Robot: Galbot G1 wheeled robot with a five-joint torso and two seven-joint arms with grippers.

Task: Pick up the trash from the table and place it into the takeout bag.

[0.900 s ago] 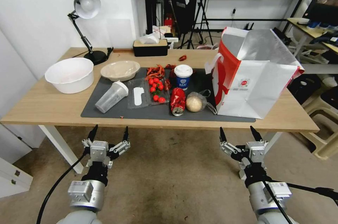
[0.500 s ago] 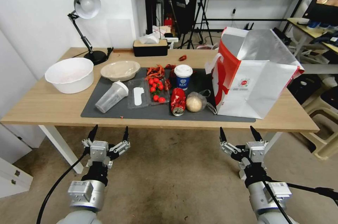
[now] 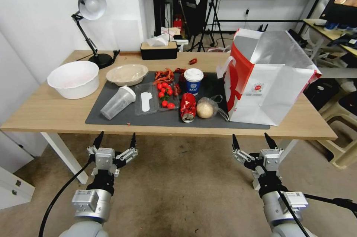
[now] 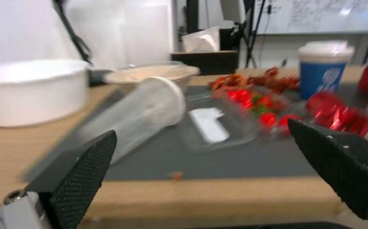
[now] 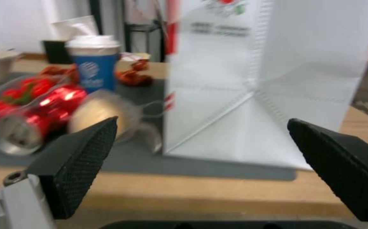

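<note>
The trash lies on the dark mat of the table (image 3: 44,114): a crushed red can (image 3: 187,106), a blue-and-white paper cup (image 3: 193,80), a beige ball in clear plastic (image 3: 205,109), a clear lidded cup (image 3: 117,102) on its side and a beige shallow bowl (image 3: 127,74). The takeout bag (image 3: 269,77) stands open at the table's right end. My left gripper (image 3: 115,140) and right gripper (image 3: 251,141) are held open in front of the table's front edge, holding nothing. The left wrist view looks at the clear cup (image 4: 137,116), the right wrist view at the bag (image 5: 268,79) and the can (image 5: 35,122).
A white bowl (image 3: 73,79) and a desk lamp (image 3: 89,25) stand at the table's left end. A black tissue box (image 3: 158,50) sits at the back. A clear tray with cherry tomatoes (image 3: 164,93) and red shells (image 3: 164,75) lie on the mat. Stools (image 3: 342,133) stand to the right.
</note>
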